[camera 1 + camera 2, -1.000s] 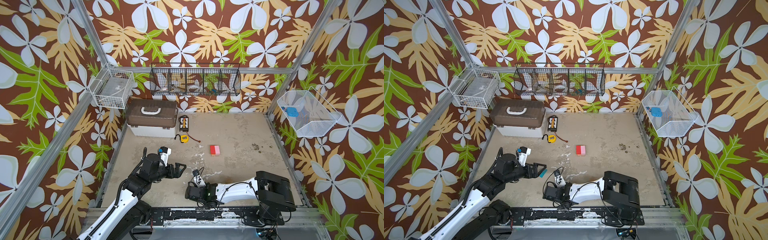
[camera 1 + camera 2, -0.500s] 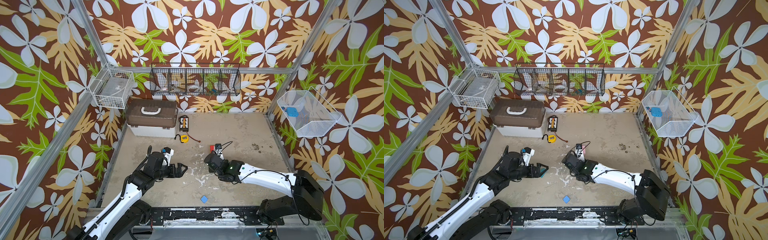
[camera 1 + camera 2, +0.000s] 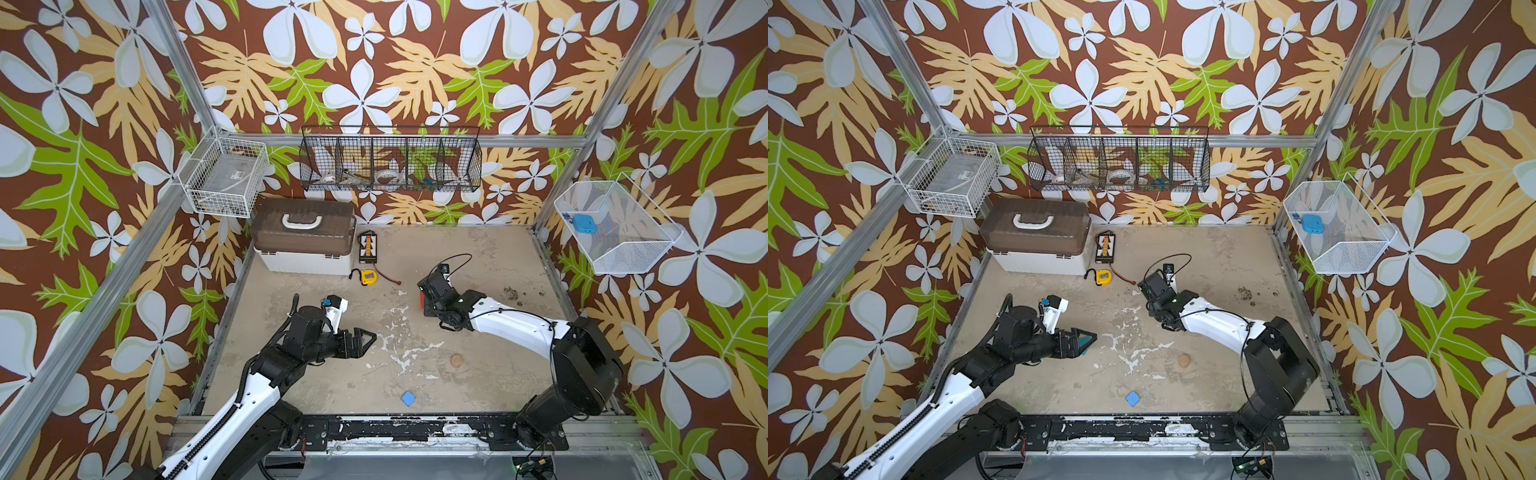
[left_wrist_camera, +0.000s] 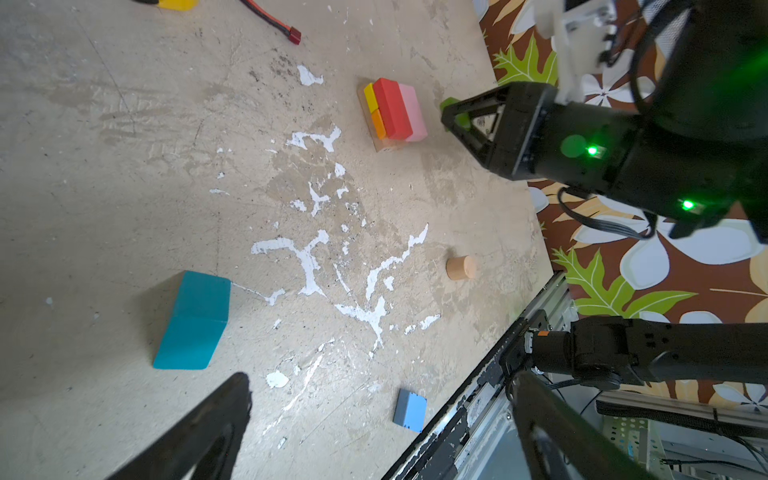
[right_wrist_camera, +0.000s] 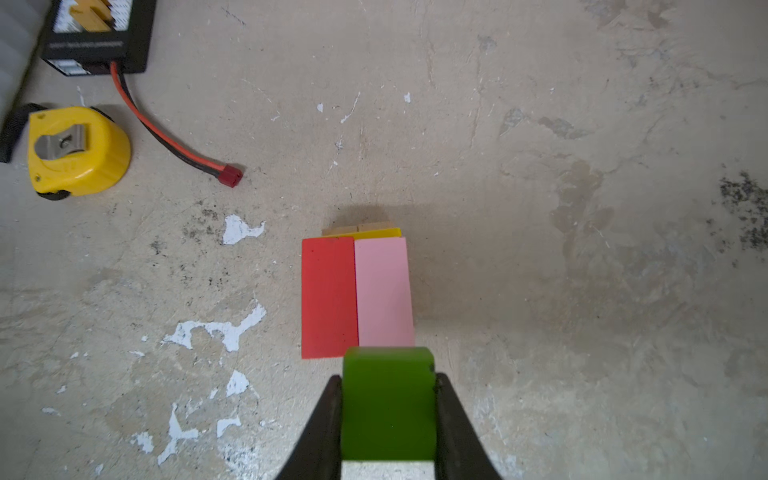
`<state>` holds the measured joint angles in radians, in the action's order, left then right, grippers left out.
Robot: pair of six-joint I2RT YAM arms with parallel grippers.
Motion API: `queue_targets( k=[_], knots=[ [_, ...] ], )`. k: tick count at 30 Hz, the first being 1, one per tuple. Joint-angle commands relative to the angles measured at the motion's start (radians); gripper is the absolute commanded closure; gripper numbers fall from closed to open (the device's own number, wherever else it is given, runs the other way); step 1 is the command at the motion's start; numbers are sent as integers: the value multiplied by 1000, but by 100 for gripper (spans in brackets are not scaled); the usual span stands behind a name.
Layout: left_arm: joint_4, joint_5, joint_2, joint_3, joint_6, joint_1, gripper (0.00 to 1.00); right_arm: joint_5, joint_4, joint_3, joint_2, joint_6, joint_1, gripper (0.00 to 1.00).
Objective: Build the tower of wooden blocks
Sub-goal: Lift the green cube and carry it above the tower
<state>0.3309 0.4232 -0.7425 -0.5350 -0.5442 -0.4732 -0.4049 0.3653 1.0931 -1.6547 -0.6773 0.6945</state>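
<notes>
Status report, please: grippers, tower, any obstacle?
Left gripper open, near teal block. Right gripper shut on green block, close to tower. Nothing between them.

Tower (image 3: 421,300) mostly behind right gripper (image 3: 429,297)

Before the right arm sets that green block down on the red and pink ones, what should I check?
1. Grip: green block clamped in the right pincer, ok.
2. Landing surface: red block and pink block flush side by side, ok.
3. Alignment: green block centred over that pair, not ok; it hangs at one end.
4. Support: yellow block and wood base sitting square, cannot tell; mostly hidden.
5. Clearance: left pincer open, away from the tower, ok.
6. Clutter: tape measure apart from it, ok.
</notes>
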Motion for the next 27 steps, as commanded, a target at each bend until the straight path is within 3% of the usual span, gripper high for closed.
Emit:
queue_targets(
  k=[1,27],
  knots=[
    [-32,-9,23,4,10,0,0,32,-16,50,-58,82,-10,83],
    [-29,-16,23,7,7,-1,0,41,-25,114,-165,126,-38,82]
  ],
)
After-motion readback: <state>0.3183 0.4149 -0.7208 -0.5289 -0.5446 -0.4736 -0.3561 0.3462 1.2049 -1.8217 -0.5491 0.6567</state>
